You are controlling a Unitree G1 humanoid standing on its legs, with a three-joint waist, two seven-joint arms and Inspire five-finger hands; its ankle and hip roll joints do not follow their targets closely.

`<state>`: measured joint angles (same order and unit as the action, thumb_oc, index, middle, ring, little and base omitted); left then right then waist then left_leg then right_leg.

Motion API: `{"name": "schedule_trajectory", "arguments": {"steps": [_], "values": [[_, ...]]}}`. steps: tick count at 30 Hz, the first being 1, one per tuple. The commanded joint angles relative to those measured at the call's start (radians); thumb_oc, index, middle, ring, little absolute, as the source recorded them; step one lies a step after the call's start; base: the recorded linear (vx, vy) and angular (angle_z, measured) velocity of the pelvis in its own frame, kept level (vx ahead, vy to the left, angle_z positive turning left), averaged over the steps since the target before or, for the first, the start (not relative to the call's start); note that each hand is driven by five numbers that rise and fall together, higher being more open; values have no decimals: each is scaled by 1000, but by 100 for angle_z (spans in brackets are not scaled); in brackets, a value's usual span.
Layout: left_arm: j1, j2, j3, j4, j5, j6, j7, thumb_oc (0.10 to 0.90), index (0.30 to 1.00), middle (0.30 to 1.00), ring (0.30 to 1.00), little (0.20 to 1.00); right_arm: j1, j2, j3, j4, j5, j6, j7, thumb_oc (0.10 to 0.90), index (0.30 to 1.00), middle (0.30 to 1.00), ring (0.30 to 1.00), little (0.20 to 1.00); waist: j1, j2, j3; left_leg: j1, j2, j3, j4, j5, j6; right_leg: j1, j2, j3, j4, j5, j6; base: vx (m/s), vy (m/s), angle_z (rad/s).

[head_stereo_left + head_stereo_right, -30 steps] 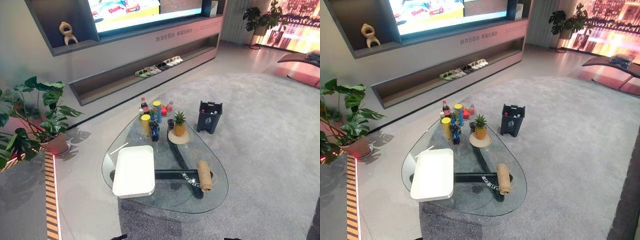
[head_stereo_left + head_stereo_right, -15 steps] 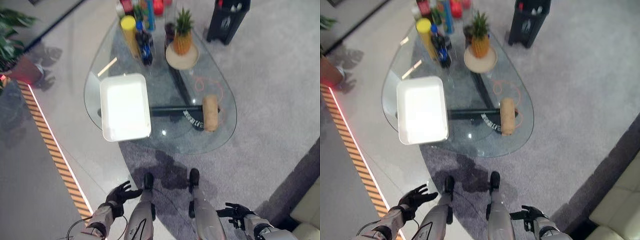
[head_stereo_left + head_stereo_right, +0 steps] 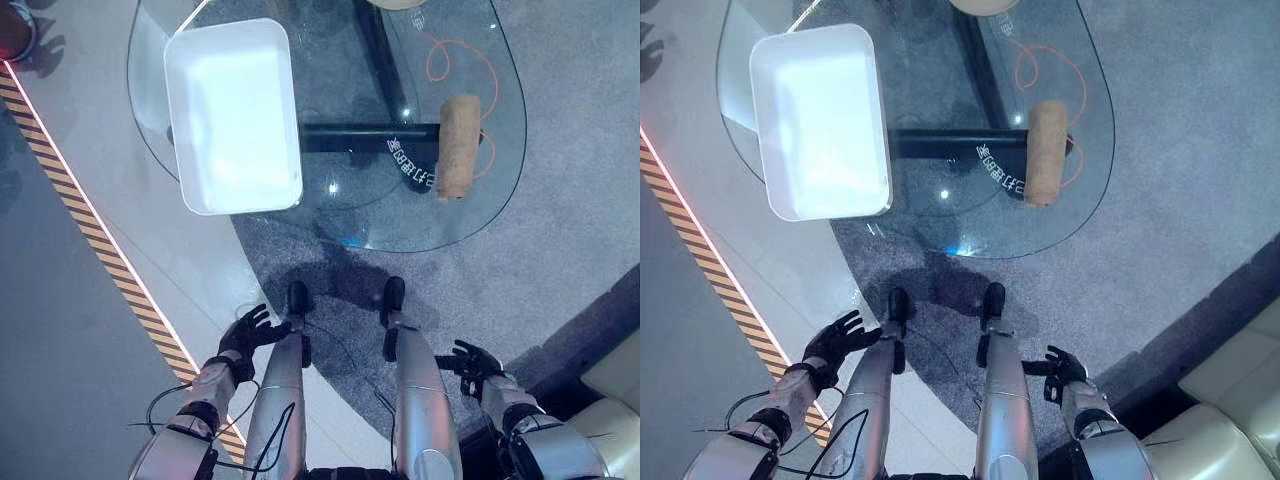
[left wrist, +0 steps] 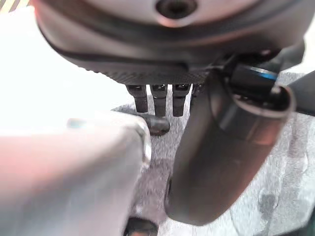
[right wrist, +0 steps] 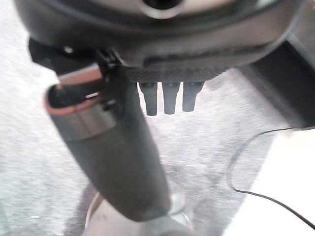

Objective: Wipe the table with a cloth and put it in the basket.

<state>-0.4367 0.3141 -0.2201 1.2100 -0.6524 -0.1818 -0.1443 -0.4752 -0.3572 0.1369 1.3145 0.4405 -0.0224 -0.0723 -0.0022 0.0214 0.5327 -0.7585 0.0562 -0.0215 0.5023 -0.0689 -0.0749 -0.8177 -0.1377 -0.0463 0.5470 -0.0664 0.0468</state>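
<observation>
table: glass coffee table, rounded-triangle top, upper half of the head views; dark frame visible through the glass
cloth: tan rolled cloth lies on the glass at upper right of frame, long axis running up-down, just beside the table's right edge; looks untouched, still rolled
basket: white rectangular basket, tray-like, upper left of frame, on the glass w/ its lower left corner overhanging the table edge; nothing inside as far as seen; well apart from cloth, dark frame bar between them
other: orange cord loop seen thru the glass, just above the cloth
L hand: left hand lower left of frame, low beside the body, over pale floor nr the striped floor strip; fingers spread and relaxed, holding nothing. Wrist view agrees: fingers straight, nothing between them and thumb
R hand: right hand lower right of frame, over grey carpet; fingers loosely splayed, empty. Wrist view: fingers straight, only carpet past them
progress: est. nil – no grasp, no wiping, cloth not in basket. Both hands well short of table
left to do: reach cloth (R hand is nearer side), grasp, wipe glass, carry across to basket, drop
</observation>
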Motion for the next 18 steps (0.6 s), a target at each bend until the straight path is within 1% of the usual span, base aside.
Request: {"name": "schedule_trajectory", "arguments": {"steps": [1,4,7,8,13,15,18], "values": [[44,9,38,4,-32,-18,-10,800,900,900,900,900,78,-24,-1,-16,27,-22,-50,800,900,900,900,900,-13,3,-13,-86,-73,26,71,-3,77,-25,65,-21,0,11,-41,11,15,-8],[47,12,35,-7,-54,-25,1,800,900,900,900,900,71,-33,-16,-33,18,-91,-111,800,900,900,900,900,-16,2,-13,-127,-72,25,106,-18,82,-67,71,-13,39,6,-50,13,6,-3],[57,19,33,-14,-63,-32,-2,800,900,900,900,900,77,-39,-28,-62,19,-148,-146,800,900,900,900,900,-16,0,-13,-139,-74,22,115,-22,86,-77,74,-10,47,8,-52,0,0,0],[60,21,33,-17,-66,-34,-3,800,900,900,900,900,77,-39,-30,-70,20,-156,-151,800,900,900,900,900,-16,0,-13,-141,-74,22,115,-22,86,-78,75,-10,47,8,-52,0,0,0],[64,45,42,-19,-95,-54,-13,800,900,900,900,900,49,-72,-52,-141,30,-269,-221,800,900,900,900,900,-14,-6,-13,-151,-78,20,117,-21,85,-86,77,-14,53,9,-56,-3,-7,0],[66,51,46,-26,-102,-57,-15,800,900,900,900,900,42,-85,-60,-165,28,-304,-245,800,900,900,900,900,-13,-6,-13,-156,-78,20,125,-24,85,-90,76,-15,58,9,-56,0,0,0],[74,61,51,-42,-125,-60,-11,800,900,900,900,900,29,-106,-70,-222,39,-336,-295,800,900,900,900,900,-11,-8,-13,-162,-77,23,129,-28,85,-94,75,-20,58,8,-58,0,0,0]]}}
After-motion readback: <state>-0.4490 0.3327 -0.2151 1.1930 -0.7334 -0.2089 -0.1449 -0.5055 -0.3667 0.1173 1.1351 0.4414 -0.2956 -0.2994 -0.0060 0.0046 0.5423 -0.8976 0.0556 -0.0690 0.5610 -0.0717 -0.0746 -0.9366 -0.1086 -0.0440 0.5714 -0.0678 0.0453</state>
